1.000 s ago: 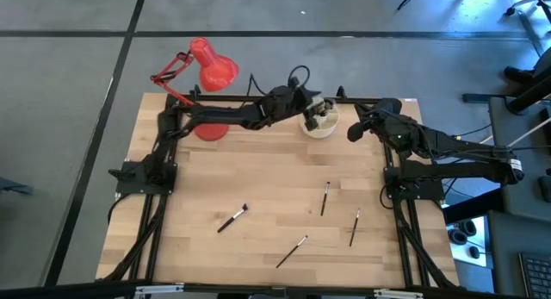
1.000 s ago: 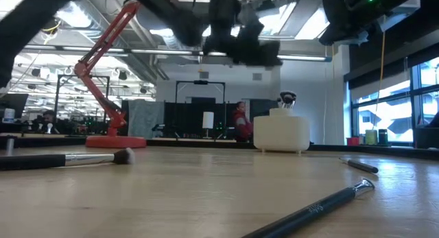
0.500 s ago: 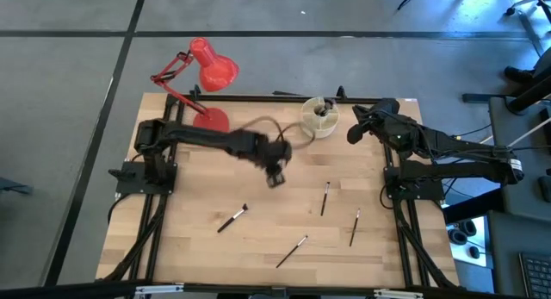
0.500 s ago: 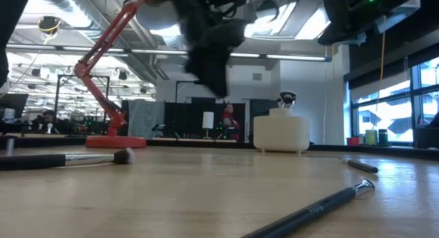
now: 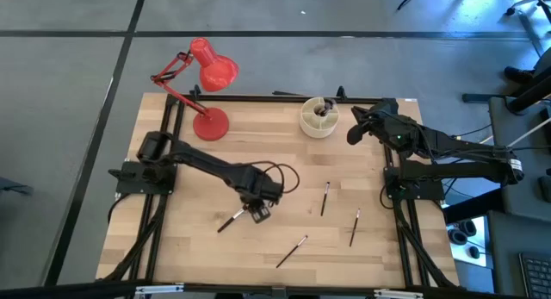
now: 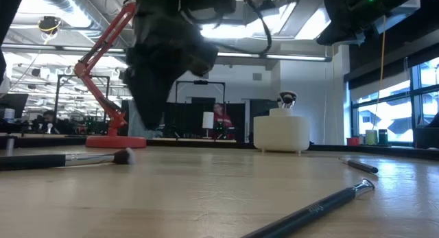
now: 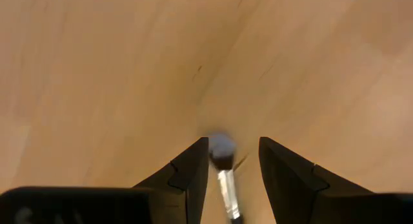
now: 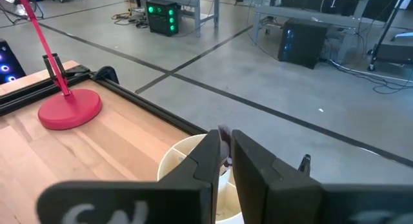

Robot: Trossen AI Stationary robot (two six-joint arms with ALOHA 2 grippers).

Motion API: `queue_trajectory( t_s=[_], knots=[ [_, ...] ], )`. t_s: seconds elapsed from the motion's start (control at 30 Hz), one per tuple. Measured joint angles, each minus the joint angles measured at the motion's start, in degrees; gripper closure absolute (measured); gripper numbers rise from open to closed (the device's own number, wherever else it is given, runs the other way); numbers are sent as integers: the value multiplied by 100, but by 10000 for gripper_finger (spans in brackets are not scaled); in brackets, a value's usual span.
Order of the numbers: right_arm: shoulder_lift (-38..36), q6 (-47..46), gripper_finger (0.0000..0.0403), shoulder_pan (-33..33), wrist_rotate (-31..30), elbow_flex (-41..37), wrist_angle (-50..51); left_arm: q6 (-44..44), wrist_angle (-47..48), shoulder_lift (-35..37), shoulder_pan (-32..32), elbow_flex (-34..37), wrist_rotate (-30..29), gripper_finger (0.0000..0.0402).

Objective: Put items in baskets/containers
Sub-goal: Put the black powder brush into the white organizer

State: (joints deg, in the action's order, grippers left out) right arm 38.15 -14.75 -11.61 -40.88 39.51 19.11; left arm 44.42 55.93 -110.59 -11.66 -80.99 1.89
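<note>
My left gripper [image 5: 258, 213] is open and hovers low over the middle of the table. Its fingers stand on either side of the pale bristle head of a dark-handled brush [image 7: 222, 156], which lies flat on the wood [image 5: 232, 218] [image 6: 68, 158]. Three more brushes lie flat toward the near right: one [image 5: 325, 197], a second [image 5: 354, 227] and a third [image 5: 292, 252]. The cream-white round organiser [image 5: 318, 118] stands at the far edge with brushes in it. My right gripper [image 5: 353, 131] is shut and empty, held above the table right of the organiser [image 8: 187, 159].
A red desk lamp [image 5: 207, 92] stands with its round base at the far left of the table. Dark arm frames run along the left and right table edges. Bare wood lies between the organiser and the loose brushes. People and desks show in the room behind.
My left gripper has left the organiser at the far edge, swept toward the near edge and the table's left, and come down over the brush lying left of centre. The brushes on the table and my right arm have kept still.
</note>
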Motion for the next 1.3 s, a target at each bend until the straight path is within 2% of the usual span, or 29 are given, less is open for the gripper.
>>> queue_trajectory(
  t_s=[0.33, 0.57, 0.67, 0.87, 0.93, 1.1, 1.3],
  knots=[
    [0, -275, 361, 1, 2, 0, 0, 659, 88, -283, -440, 0, -904, 271],
    [179, -566, 361, 116, 55, 0, 2, 884, 160, -487, -622, 0, -581, 278],
    [245, -592, 361, 183, 55, 0, -11, 907, 167, -487, -682, 0, -639, 304],
    [280, -607, 361, 321, 55, 0, -11, 808, 307, -487, -678, 0, -888, 388],
    [283, -608, 361, 387, 57, 0, -2, 684, 299, -487, -626, 0, -979, 396],
    [289, -631, 361, 572, 55, 0, 1, 687, 282, -487, -474, 0, -949, 377],
    [289, -627, 361, 666, 49, 0, 2, 683, 279, -487, -395, 0, -857, 316]
  ],
)
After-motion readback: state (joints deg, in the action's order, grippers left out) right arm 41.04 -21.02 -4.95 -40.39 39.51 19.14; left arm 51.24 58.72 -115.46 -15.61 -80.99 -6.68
